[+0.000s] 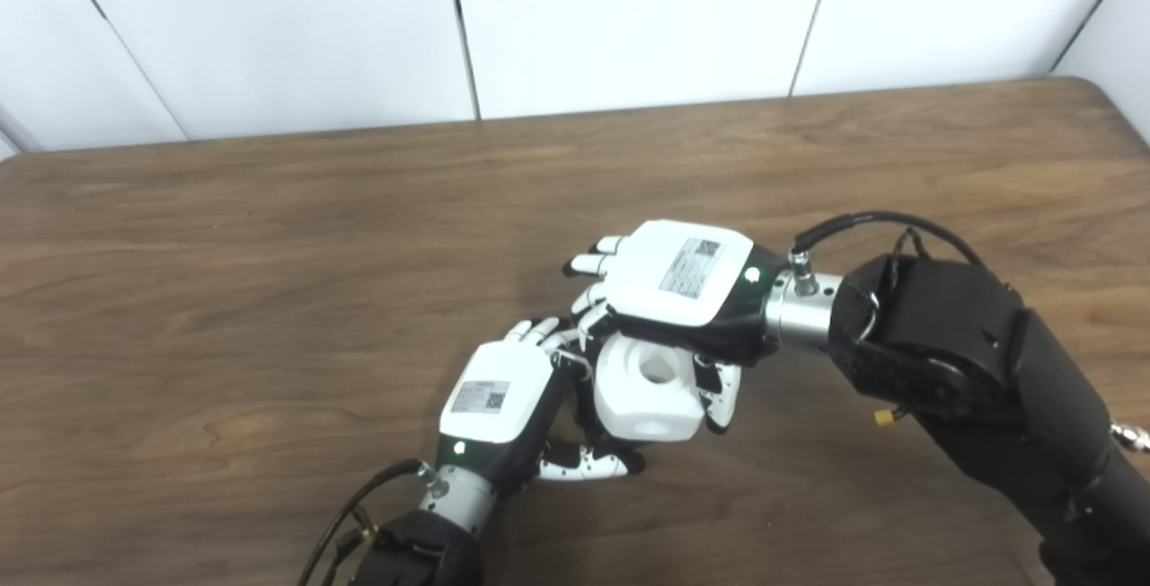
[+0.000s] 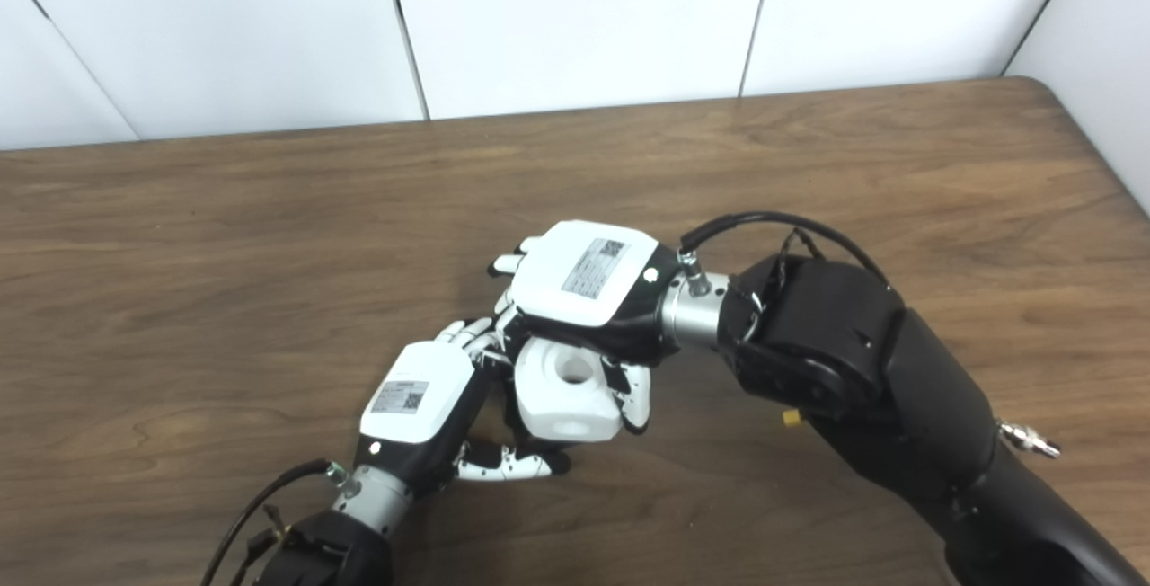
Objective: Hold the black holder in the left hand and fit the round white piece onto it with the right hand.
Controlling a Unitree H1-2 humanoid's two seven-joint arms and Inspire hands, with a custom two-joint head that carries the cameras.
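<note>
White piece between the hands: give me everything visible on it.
The white piece is a chunky, rounded block, matte like plastic, with a round hole in its upward face and a shallow recess on its near side. It sits between both hands above the table: the right hand covers it from above, the left hand closes on its left side. The black holder is hidden.

Sticker w/ QR code on left hand [image 1: 497,395] back, same on right hand [image 1: 680,273] — print too small to read

Brown wooden table [image 1: 269,253]; white panelled wall [image 1: 629,11] behind.
</note>
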